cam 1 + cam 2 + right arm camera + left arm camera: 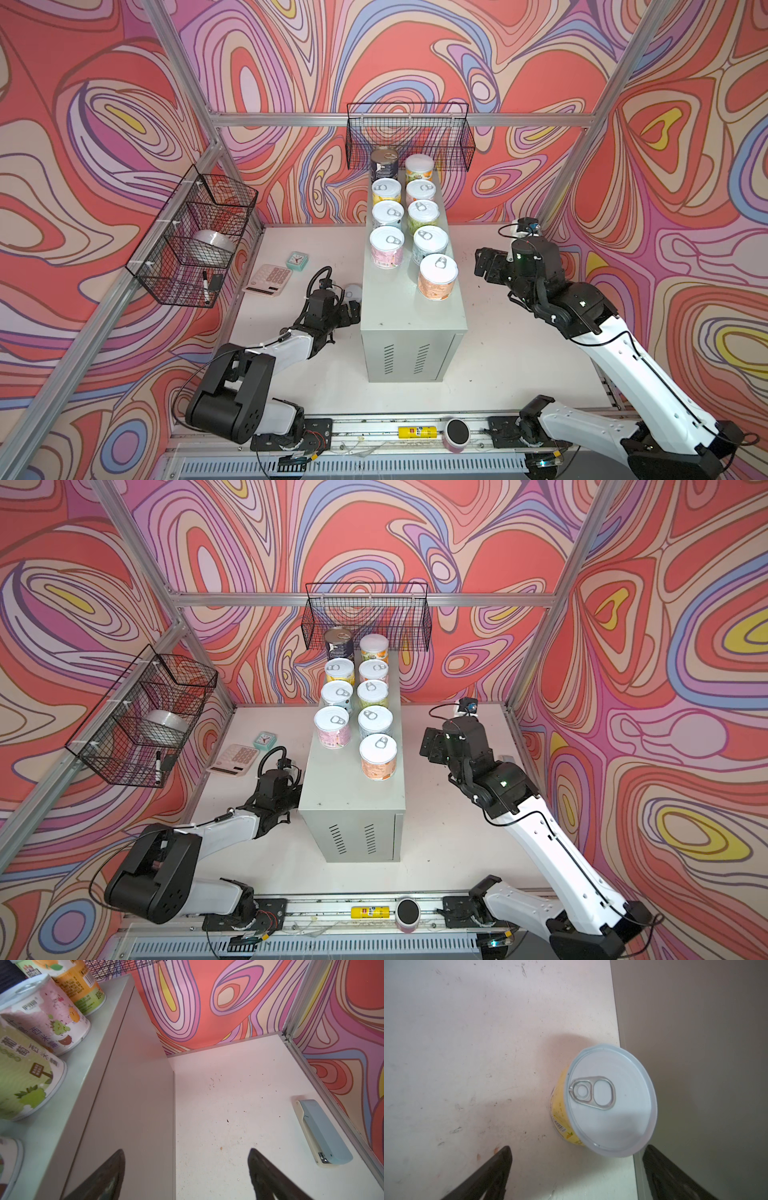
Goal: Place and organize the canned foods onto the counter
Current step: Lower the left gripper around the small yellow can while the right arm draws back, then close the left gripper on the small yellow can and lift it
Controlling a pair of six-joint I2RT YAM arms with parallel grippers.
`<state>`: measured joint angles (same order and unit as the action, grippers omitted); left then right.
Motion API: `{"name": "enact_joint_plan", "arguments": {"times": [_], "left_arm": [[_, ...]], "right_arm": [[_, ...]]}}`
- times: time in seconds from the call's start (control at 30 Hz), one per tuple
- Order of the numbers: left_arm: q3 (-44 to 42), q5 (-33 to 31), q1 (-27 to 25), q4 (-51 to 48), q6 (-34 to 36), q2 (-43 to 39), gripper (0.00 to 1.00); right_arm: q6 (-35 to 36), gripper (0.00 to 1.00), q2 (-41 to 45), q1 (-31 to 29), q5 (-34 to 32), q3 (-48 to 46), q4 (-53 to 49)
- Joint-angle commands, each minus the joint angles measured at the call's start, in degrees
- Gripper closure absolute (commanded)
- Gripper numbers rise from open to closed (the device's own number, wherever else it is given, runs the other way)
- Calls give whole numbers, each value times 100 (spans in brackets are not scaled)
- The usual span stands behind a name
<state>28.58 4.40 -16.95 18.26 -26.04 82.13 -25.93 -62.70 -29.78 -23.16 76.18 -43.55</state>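
Observation:
Several canned foods stand in two rows on the counter (399, 307), from a dark-blue tin (384, 164) at the back to an orange can (437, 276) nearest the front. A yellow can (610, 1101) stands upright on the white table against the counter's left side (695, 1064); in a top view only its lid (353, 291) peeks out. My left gripper (577, 1148) hovers low just short of it, open and holding nothing. To the right of the counter my right gripper (484, 266) is raised at about can height, open and empty (186, 1150).
A calculator (267, 279) and a teal clock (297, 261) lie left of the counter. A stapler (322, 1132) lies by the right wall. Wire baskets hang on the back wall (409, 137) and left wall (195, 237). A yellow tube (417, 432) and a pink cylinder (456, 434) sit on the front rail.

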Motion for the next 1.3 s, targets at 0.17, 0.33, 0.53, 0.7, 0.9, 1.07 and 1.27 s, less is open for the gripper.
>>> {"name": "enact_joint_plan", "arguments": {"times": [0.17, 0.33, 0.53, 0.7, 0.9, 1.07, 1.27], "left_arm": [[1026, -856, -351, -230, 142, 886, 0], [1295, -1094, -401, -240, -114, 1465, 5], [1098, -1180, -410, 44, -417, 1675, 15], [918, -1324, -411, 107, -491, 1560, 39], [902, -1458, -414, -218, -472, 1181, 100], [1062, -1821, -416, -1237, -345, 448, 100], [1354, -2631, -419, -2933, -487, -1083, 100]], "right_arm": [[147, 5, -41, 250, 269, -271, 374], [203, 5, -10, 354, 444, -567, 619], [189, 5, 53, 497, 677, -778, 778], [216, 5, 72, 534, 749, -839, 813], [109, 6, 91, 546, 852, -1117, 1011], [-122, 5, 49, 559, 713, -1592, 1223], [-249, 4, 72, 635, 591, -2058, 1372]]}}
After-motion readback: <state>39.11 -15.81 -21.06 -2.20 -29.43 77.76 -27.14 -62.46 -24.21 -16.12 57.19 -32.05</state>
